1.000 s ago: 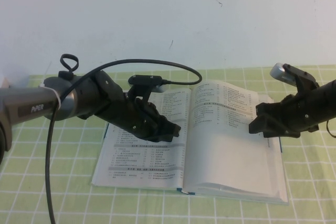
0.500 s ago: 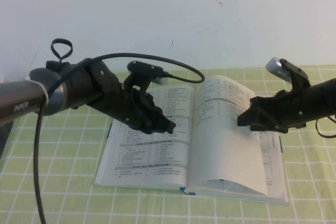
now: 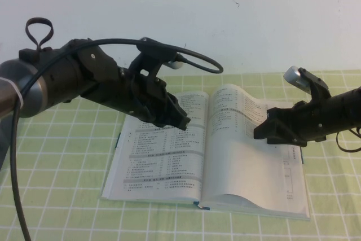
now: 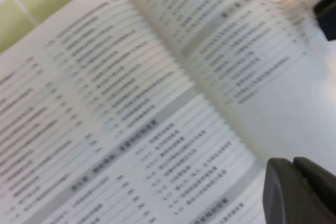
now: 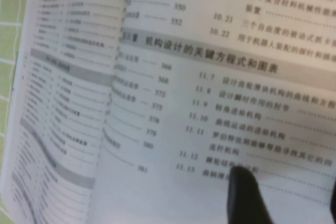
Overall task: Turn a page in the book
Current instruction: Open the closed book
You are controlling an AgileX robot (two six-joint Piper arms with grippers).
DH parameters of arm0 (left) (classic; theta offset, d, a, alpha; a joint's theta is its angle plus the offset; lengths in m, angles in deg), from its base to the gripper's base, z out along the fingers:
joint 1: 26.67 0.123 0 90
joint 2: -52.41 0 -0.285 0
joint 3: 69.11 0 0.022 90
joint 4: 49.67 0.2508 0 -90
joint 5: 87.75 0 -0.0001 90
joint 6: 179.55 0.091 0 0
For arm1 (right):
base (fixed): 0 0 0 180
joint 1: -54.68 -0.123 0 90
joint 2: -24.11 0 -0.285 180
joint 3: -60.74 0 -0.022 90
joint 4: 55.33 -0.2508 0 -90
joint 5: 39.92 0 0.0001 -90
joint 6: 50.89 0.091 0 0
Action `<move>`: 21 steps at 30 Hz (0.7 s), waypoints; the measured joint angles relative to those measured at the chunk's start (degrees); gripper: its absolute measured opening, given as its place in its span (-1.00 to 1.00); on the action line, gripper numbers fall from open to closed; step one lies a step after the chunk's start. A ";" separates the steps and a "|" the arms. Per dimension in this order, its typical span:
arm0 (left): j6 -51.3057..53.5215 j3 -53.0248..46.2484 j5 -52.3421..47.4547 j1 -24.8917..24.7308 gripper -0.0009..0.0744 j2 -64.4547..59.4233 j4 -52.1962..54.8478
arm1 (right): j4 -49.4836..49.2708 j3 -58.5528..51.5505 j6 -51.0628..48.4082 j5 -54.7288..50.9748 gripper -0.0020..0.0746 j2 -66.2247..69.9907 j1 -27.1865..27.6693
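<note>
Right tool is open at the lifted page; left tool, above the book, grip unclear.

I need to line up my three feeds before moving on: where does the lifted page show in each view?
High view: the page bows up off the book, right of the spine, under the right gripper; the left gripper hovers over the left half.
Left wrist view: the page lies beyond the gutter.
Right wrist view: the page fills the centre and right of the frame.
Shared landmark: the grey band.
</note>
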 joint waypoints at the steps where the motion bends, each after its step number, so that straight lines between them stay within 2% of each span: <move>1: 0.73 0.00 -0.21 -0.38 -0.99 0.00 -0.30 | 0.00 0.00 -0.09 0.00 -0.05 0.09 0.00; 14: 7.08 0.00 -0.21 -14.41 -0.99 -1.28 -1.71 | 0.00 0.00 -0.13 0.00 -0.12 0.09 0.00; 21: 11.38 0.00 7.83 -20.45 -0.99 -5.40 -5.37 | 0.00 0.00 -0.72 0.00 -0.12 0.09 0.00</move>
